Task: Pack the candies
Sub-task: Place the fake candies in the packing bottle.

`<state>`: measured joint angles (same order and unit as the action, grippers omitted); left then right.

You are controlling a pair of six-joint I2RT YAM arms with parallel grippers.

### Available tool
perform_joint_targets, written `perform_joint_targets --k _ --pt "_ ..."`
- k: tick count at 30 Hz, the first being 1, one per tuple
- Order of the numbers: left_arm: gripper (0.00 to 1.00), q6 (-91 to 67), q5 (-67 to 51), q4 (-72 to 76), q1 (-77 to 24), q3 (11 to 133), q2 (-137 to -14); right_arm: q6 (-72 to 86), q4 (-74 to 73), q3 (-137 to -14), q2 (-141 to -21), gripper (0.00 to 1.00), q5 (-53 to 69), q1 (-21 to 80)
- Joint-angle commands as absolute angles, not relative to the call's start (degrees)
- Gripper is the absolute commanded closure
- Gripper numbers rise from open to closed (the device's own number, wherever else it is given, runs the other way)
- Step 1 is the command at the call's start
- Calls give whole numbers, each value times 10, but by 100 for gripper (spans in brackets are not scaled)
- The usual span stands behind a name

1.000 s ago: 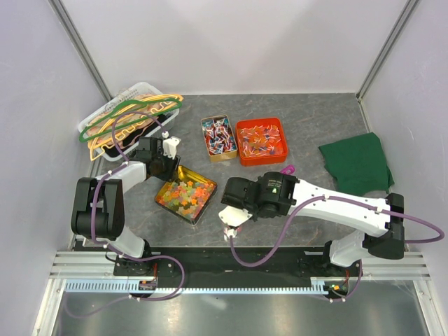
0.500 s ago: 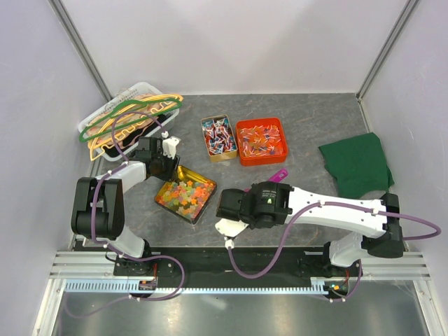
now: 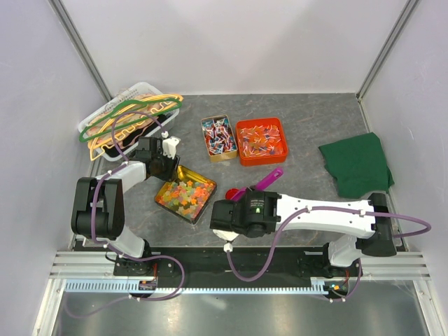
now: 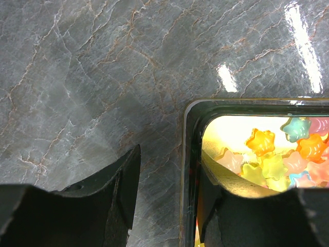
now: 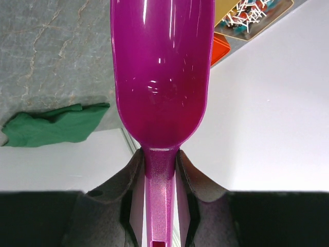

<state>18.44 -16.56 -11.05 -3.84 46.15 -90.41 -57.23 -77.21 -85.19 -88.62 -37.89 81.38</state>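
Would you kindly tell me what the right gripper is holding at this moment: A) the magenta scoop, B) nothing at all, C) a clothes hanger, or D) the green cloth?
A: in the right wrist view the right gripper has its two fingers closed on the narrow handle of the magenta scoop.

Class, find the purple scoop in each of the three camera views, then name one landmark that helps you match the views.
Top external: the purple scoop slants across the lower middle, just beyond the right arm's wrist.
Left wrist: not in it.
Right wrist: it fills the upper middle, its handle gripped by the right claw.
Shared landmark: the green cloth, at right in the top view and at left in the right wrist view.
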Motion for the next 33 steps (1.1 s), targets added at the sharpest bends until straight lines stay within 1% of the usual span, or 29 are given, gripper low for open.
perform_joint_targets --k 1,10,16,22,33 --pt "49 171 -162 -107 -32 483 -909 -559 -818 -844 -898 100 -425 836" --pt "49 169 -166 -107 -30 483 -908 -538 -824 -809 -928 100 -472 871" --pt "50 169 -169 -107 -28 482 -908 -540 -818 -808 -951 100 -520 873" --pt "50 169 -172 -105 -27 481 -904 -540 -818 -816 -970 100 -549 880" --pt "50 169 -177 -105 -23 478 -902 -539 -819 -847 -980 100 -566 878"
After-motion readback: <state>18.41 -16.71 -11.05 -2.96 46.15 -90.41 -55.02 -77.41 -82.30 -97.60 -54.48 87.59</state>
